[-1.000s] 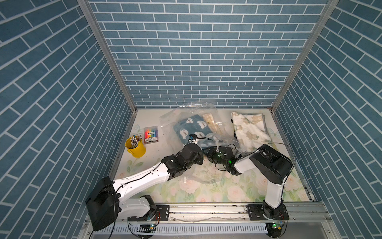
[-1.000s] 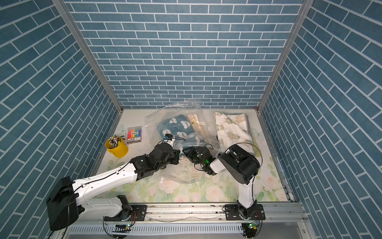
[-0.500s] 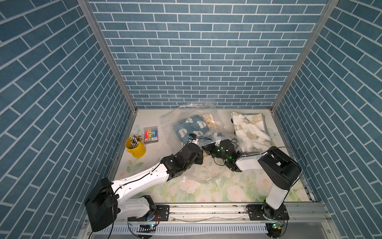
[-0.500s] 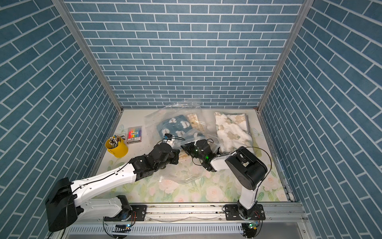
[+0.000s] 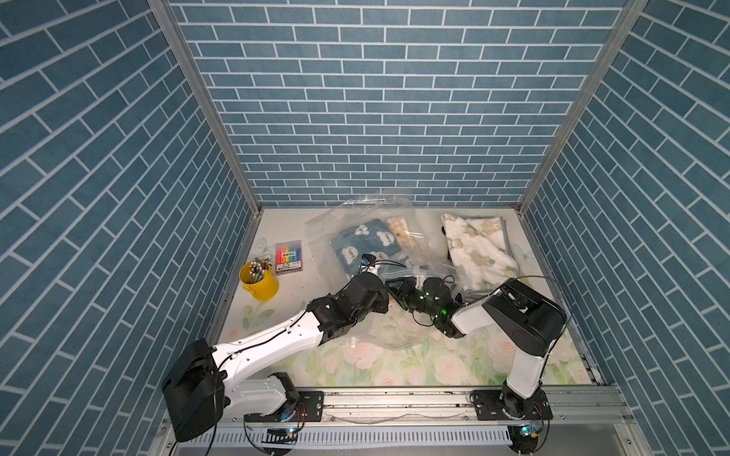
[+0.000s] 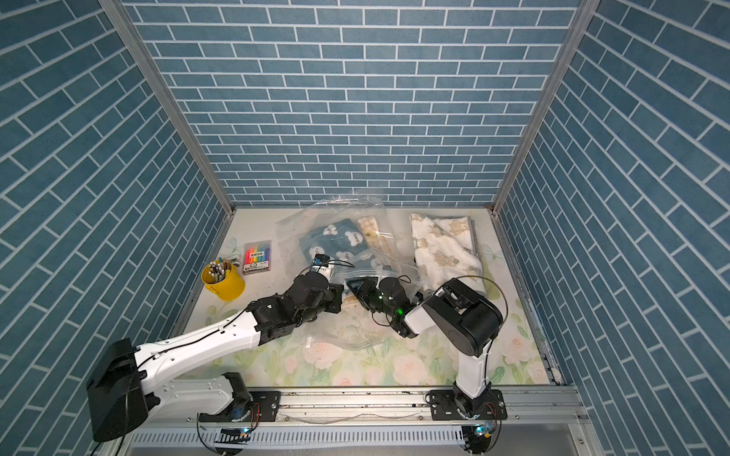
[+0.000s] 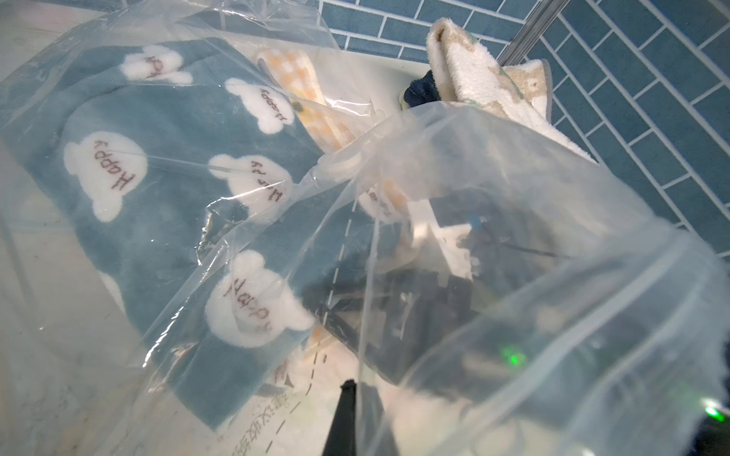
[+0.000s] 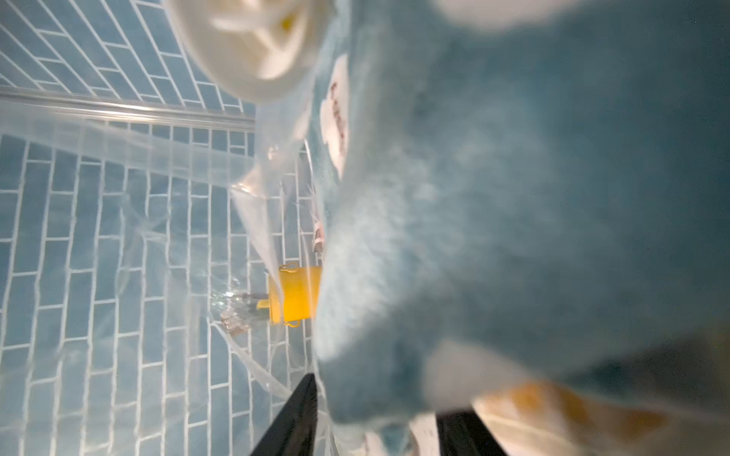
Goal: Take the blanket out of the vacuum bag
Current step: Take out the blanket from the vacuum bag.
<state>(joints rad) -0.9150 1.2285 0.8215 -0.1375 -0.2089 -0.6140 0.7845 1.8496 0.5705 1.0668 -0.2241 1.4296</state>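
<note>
1. I am looking down on a counter point(image 5: 395, 369) with a flowered cover, walled in by blue brick.
2. The vacuum bag point(image 5: 397, 333) point(image 6: 351, 333), clear and crinkled, lies across the middle of the counter and runs toward the back wall.
3. The blanket point(image 5: 363, 241) point(image 6: 332, 237) is inside the bag, in its far half. It is blue fleece with white bear shapes that read "Happy". A yellow checked cloth point(image 5: 399, 231) lies just beside it under the same plastic.
4. My left claw point(image 5: 385, 299) point(image 7: 349, 391) is closed tight at the near part of the bag. In the left wrist view, the plastic film point(image 7: 513, 197) fans up from its tip, pinched there.
5. My right claw point(image 5: 399, 290) point(image 8: 375, 398) comes in from the right, its tip just beside the left claw. In the left wrist view I see it only as a dark shape through the plastic.
6. In the right wrist view its two black fingers point(image 8: 292, 418) stand apart. The blanket's fluffy edge point(image 8: 513, 197) fills the space just ahead of them, and I cannot tell whether they touch it.
7. A round white valve cap point(image 8: 253, 47) sits close against the blanket in that view.
8. Well off to the left stand a yellow cup point(image 5: 258, 282) of pens and a pack of markers point(image 5: 289, 258). A cream cloth point(image 5: 478, 248) with a bear print lies at the back right, outside the bag.
</note>
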